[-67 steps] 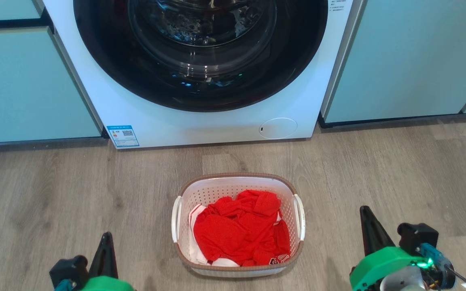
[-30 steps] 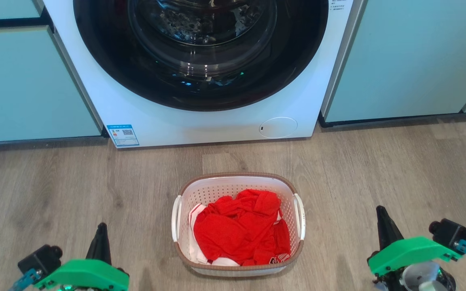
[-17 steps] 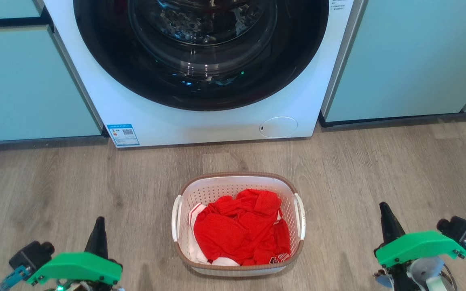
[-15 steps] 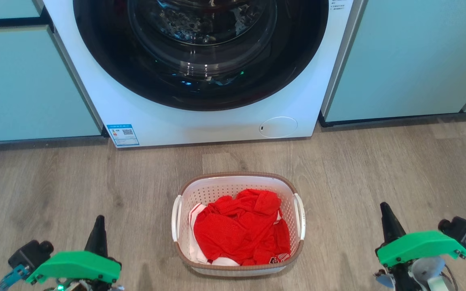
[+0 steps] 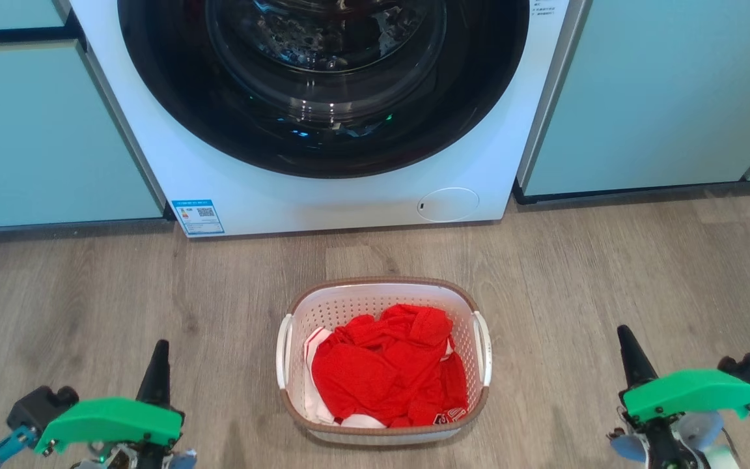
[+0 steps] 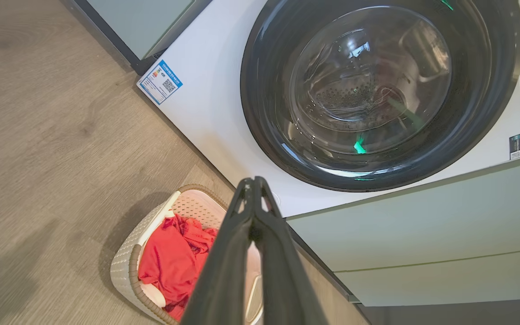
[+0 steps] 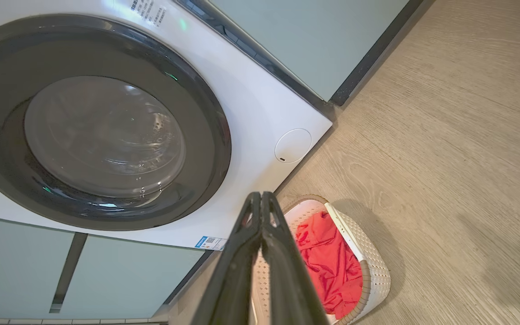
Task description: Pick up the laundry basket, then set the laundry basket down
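Two large things frame the scene: a white front-loading washing machine point(image 5: 323, 195) with a dark round door, set between pale green cabinets point(image 5: 661, 91), and the grey wood floor point(image 5: 609, 273) before it. On that floor, just in front of the machine, the laundry basket point(image 5: 383, 283) stands upright and level. A red garment point(image 5: 385, 371) is heaped inside it over something white. Its two white side handles point(image 5: 482, 348) are free, with nothing touching them.

Smaller, one to each side and well apart from the basket, hang the left gripper point(image 5: 159, 365) and the right gripper point(image 5: 630, 355). Each wrist view shows that gripper's two dark fingers pressed together, holding nothing.

Such a scene fits a basket waiting to be lifted, and equally one already put down with both arms clear of it; the pictures do not settle which. Should a lift be due, I judge each gripper would need to part its fingers and close on the handle on its own side, both rising evenly so the load stays level.
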